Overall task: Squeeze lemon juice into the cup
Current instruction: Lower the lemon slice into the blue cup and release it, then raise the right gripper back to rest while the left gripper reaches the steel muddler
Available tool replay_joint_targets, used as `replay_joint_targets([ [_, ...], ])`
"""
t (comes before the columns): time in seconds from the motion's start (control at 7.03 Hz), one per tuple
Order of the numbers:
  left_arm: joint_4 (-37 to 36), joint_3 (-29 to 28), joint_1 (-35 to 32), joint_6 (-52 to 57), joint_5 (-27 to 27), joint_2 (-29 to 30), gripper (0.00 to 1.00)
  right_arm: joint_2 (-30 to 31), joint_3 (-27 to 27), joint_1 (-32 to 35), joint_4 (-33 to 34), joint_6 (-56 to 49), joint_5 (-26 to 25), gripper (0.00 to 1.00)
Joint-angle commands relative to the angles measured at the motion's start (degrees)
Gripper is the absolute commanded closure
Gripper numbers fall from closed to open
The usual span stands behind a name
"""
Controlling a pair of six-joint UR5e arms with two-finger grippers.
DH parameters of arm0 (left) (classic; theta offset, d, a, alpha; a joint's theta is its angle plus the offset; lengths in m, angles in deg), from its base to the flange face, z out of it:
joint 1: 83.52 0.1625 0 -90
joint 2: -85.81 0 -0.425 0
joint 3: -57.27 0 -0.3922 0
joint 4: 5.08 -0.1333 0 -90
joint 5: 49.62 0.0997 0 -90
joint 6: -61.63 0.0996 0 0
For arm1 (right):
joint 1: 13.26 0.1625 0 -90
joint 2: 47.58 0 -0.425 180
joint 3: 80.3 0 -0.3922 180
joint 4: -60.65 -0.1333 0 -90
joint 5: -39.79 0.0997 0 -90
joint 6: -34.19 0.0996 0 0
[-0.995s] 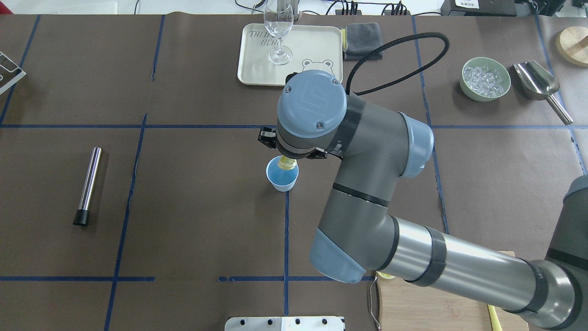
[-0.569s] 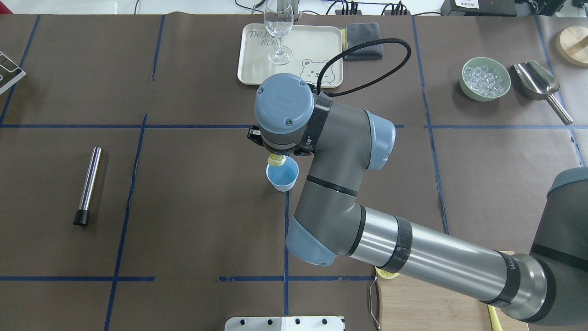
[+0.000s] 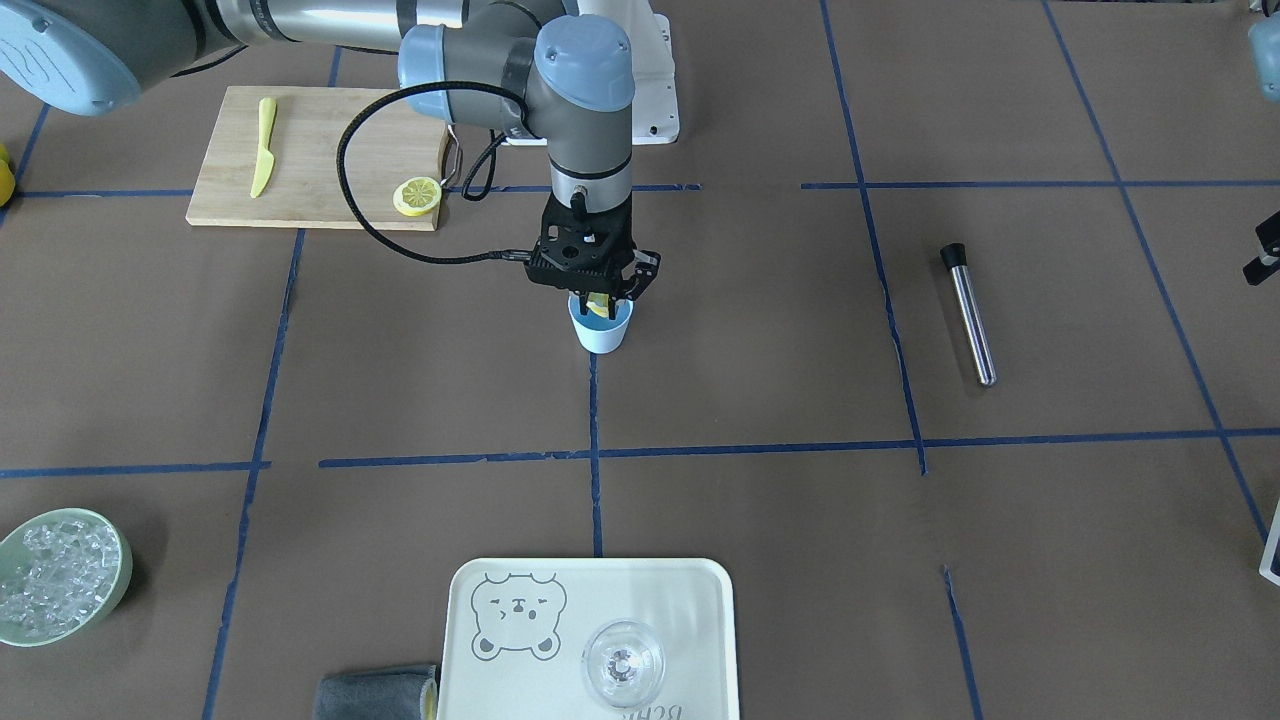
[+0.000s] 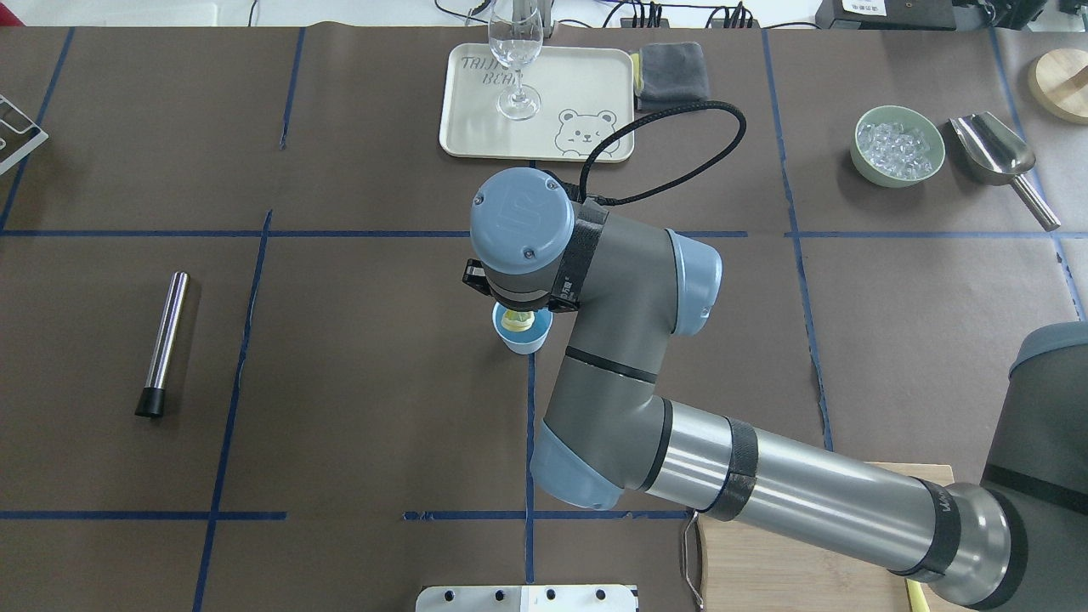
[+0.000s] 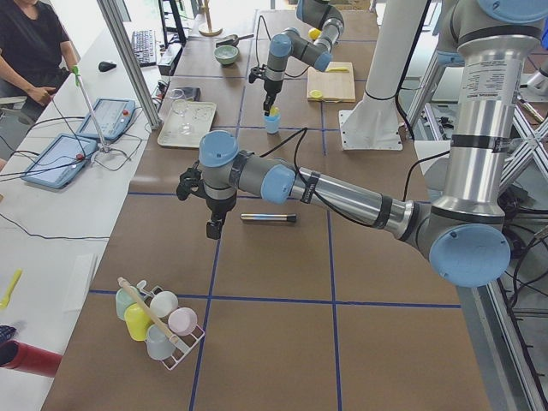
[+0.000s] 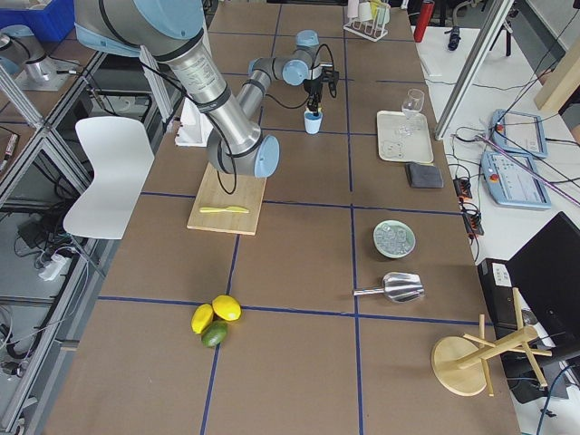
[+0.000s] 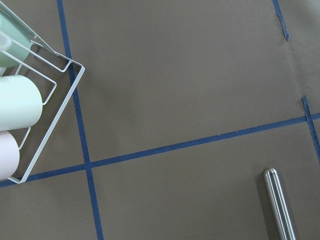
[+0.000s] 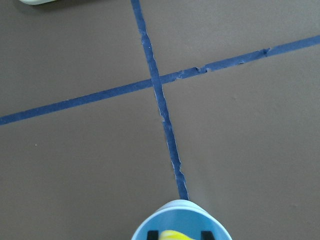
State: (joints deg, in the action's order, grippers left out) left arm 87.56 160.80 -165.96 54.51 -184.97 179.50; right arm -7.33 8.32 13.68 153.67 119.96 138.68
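Note:
The small pale blue cup (image 3: 601,333) stands at the table's middle on a blue tape line; it also shows in the overhead view (image 4: 525,341) and the right wrist view (image 8: 180,220). My right gripper (image 3: 598,298) points straight down over its mouth, shut on the yellow lemon slice (image 3: 596,306), which sits at rim level within the opening (image 4: 516,320) (image 8: 172,234). My left gripper (image 5: 213,228) hangs above the table far to the left, near the cup rack; I cannot tell whether it is open or shut.
A tray (image 4: 586,85) with a clear wine glass (image 4: 515,51) is behind the cup. A green bowl of ice (image 4: 898,144) and a scoop (image 4: 994,151) are far right. A metal tube (image 4: 165,340) lies left. A cutting board (image 3: 320,130) holds a yellow knife (image 3: 262,160) and another lemon slice (image 3: 417,196).
My right arm moved down toward the cup. The lemon slice went from above the cup down to its mouth.

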Motion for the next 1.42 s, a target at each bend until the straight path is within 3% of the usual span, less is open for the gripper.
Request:
replay_joint_targets([
  [0.0,0.00,0.00,0.00,0.00,0.00,0.00,0.00,0.01,0.06,-0.05,0.06,-0.51,0.25,0.08],
  [0.14,0.00,0.00,0.00,0.00,0.00,0.09,0.00,0.00,0.06,-0.05,0.06,-0.52,0.43,0.00],
  [0.57,0.00,0.00,0.00,-0.09,0.00,0.09,0.00,-0.08,0.50,0.56,0.06,-0.60,1.04,0.00],
  [0.71,0.09,-0.35,0.09,-0.87,0.09,0.52,0.00,0.00,1.37,2.57,1.28,-0.95,3.31,0.00],
  [1.0,-0.09,-0.35,5.58,-9.62,0.79,2.63,0.00,0.35,6.79,9.40,10.81,-11.96,8.14,0.00],
  [1.28,-2.96,0.00,11.66,-17.73,0.70,4.55,0.00,7.43,12.60,20.82,12.01,-24.70,18.41,0.00],
])
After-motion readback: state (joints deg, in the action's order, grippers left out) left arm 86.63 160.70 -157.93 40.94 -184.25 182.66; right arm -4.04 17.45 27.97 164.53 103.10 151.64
